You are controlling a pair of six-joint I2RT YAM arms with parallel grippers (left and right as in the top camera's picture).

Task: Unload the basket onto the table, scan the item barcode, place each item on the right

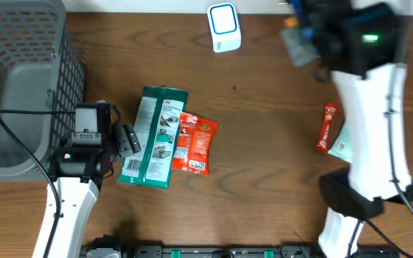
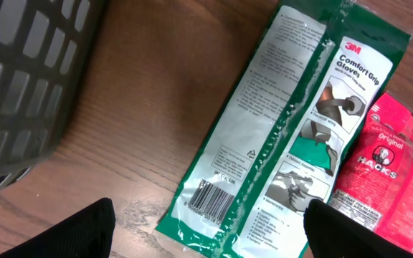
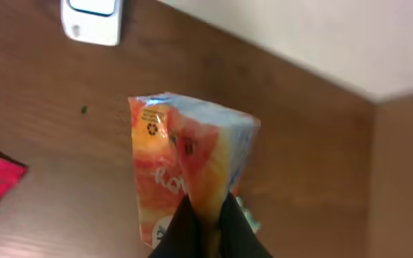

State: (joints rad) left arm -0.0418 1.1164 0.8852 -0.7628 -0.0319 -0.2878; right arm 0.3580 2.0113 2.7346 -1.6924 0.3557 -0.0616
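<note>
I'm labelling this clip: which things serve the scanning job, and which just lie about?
In the job: orange packet, shut in right pincer; white scanner.
Lying about: gloves pack, red Hacks bag, grey basket, red sachet.

On the table [image 1: 264,93], the candy bag [image 1: 194,143] touches the glove packet [image 1: 154,136] at its right edge. The basket [image 1: 20,86] stands left of the glove packet. The scanner [image 1: 224,27] lies behind it to the right, and a slim packet [image 1: 327,127] lies well to its right. The pack [image 3: 192,165] in the right gripper [image 3: 205,215] is raised, behind and well right of the glove packet.
</note>
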